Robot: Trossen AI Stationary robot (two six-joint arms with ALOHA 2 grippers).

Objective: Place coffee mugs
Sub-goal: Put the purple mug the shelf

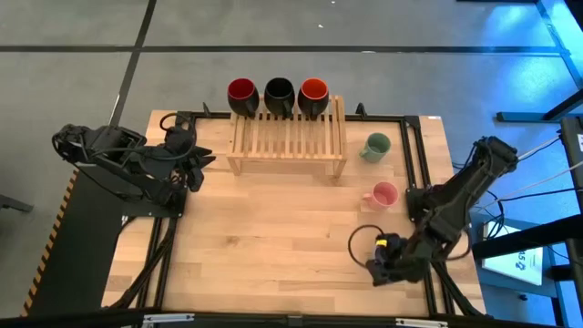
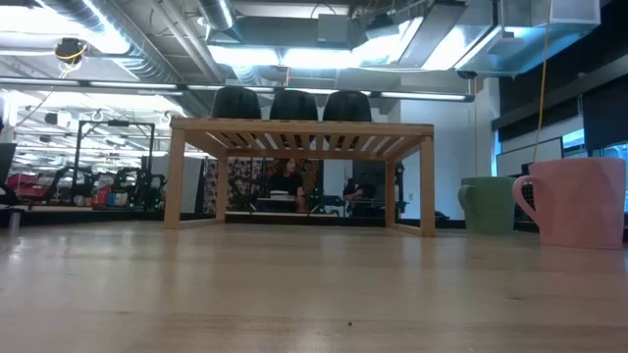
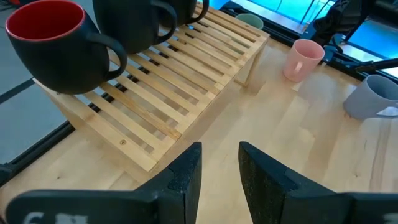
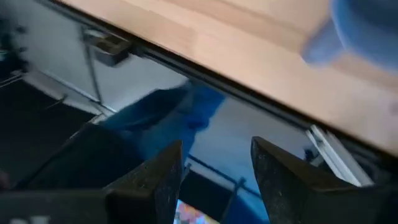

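Note:
Three mugs stand in a row on the wooden slatted rack's (image 1: 287, 141) far edge: dark red (image 1: 241, 95), black (image 1: 279, 94) and orange (image 1: 312, 95). The pale green mug (image 1: 374, 147) and pink mug (image 1: 383, 195) stand upright on the table right of the rack. The lavender mug (image 3: 375, 95) stands nearer than the pink one; in the high view the right arm hides it. My left gripper (image 3: 221, 163) hovers left of the rack, slightly open and empty. My right gripper (image 4: 216, 165) is at the table's near right edge, open and empty, with the lavender mug (image 4: 367, 28) blurred beside it.
A black metal frame (image 1: 414, 155) runs around the tabletop. A black cable loop (image 1: 363, 239) lies near my right gripper (image 1: 378, 269). Bare wood stretches across the table's middle and near left (image 1: 264, 246). The low view shows the rack's legs (image 2: 175, 181) and room under it.

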